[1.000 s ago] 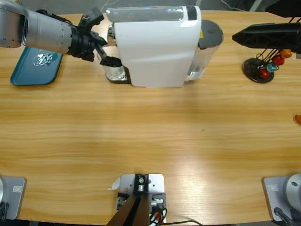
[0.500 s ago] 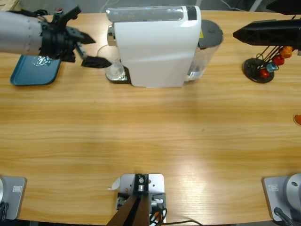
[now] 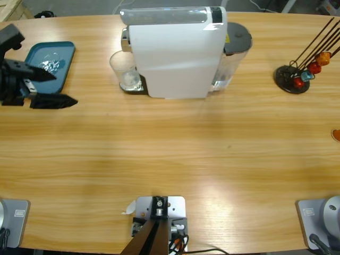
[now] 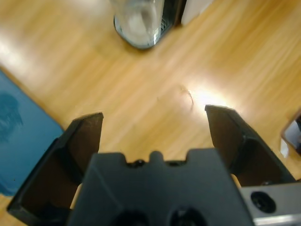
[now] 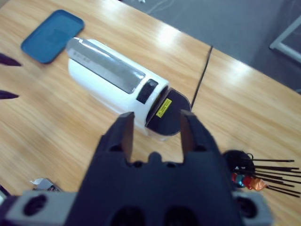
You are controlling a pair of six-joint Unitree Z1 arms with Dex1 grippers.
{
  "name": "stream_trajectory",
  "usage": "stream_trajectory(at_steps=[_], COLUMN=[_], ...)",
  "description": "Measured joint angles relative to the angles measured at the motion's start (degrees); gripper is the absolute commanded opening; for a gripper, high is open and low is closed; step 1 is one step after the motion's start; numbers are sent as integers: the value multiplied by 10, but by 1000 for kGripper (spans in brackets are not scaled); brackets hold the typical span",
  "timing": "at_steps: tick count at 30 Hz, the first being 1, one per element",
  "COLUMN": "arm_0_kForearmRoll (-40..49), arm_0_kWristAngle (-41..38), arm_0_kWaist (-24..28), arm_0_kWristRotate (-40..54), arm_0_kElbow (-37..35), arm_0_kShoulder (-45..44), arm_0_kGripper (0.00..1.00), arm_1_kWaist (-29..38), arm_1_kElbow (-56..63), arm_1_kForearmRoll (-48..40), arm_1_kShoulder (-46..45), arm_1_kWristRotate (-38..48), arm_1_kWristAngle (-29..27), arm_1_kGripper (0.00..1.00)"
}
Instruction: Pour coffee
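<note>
Black jaws spread and empty, the left gripper [image 3: 56,87] has backed off toward the blue tray [image 3: 64,50], leaving the glass [image 3: 121,68] (coffee layer unclear) under the machine [image 3: 178,53].

- The coffee machine [image 3: 178,53] is white, with a silver-grey strip along its top and a small black panel at one end.
- Its round lid [image 5: 168,109] is dark grey and carries a yellow label.
- The glass tumbler [image 3: 123,69] is clear and colourless.
- The tray [image 3: 50,66] is teal blue.
- The table [image 3: 170,154] is pale golden wood with fine straight grain.
- The capsule stand [image 3: 297,71] is black wire, holding orange, red and blue capsules [image 3: 311,69].
- The left gripper [image 3: 50,87] is black.
</note>
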Motion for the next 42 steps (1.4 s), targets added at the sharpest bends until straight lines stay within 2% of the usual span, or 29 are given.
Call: stream_trajectory(at_steps=[7,13,42], arm_0_kForearmRoll=[20,20,20], arm_0_kWristAngle=[3,10,13], arm_0_kWaist=[0,0,0], arm_0_kWristRotate=[-43,-46,-46], arm_0_kElbow=[0,7,9], arm_0_kShoulder=[-10,-10,-4], arm_0_kGripper=[964,964,991], arm_1_kWaist=[-35,-47,-47], arm_1_kElbow=[-114,-152,-160], arm_1_kForearmRoll=[57,84,89], arm_1_kShoulder=[127,181,239], arm_1_kWristRotate=[48,52,52], arm_1_kWristAngle=[65,108,105], arm_1_kGripper=[0,0,0])
